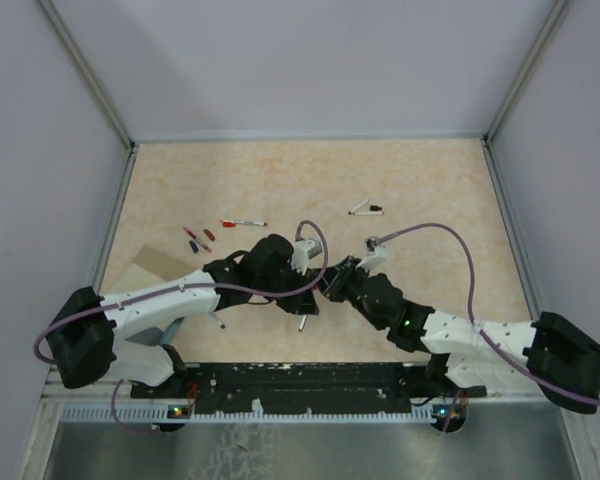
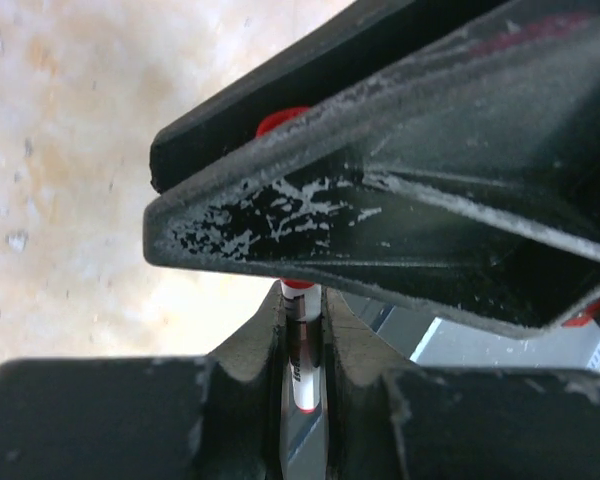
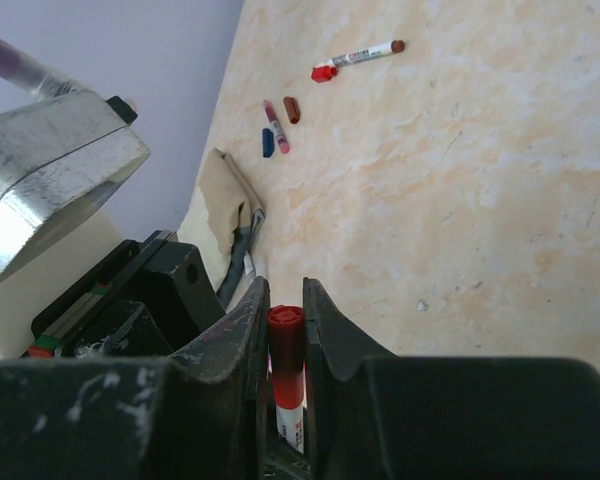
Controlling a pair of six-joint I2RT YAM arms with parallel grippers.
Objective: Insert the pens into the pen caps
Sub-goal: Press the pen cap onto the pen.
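Note:
My left gripper (image 2: 302, 300) is shut on a white pen (image 2: 302, 372) with a red end, held upright between its fingers. My right gripper (image 3: 286, 295) is shut on a red pen cap (image 3: 285, 335), and a white barrel shows directly below the cap. In the top view both grippers meet at the table's middle front, and the pen (image 1: 302, 320) pokes out below them. In the left wrist view the right gripper's dark fingers (image 2: 400, 200) cross just above the pen and hide its upper end.
Loose on the table are an uncapped pen with a loose red cap beside its tip, a black-tipped pen (image 1: 365, 209), and a small pinkish pen (image 3: 275, 127) with a dark blue cap (image 3: 268, 142) and a brown cap (image 3: 291, 109). A tan cardboard piece (image 1: 155, 262) lies at the left.

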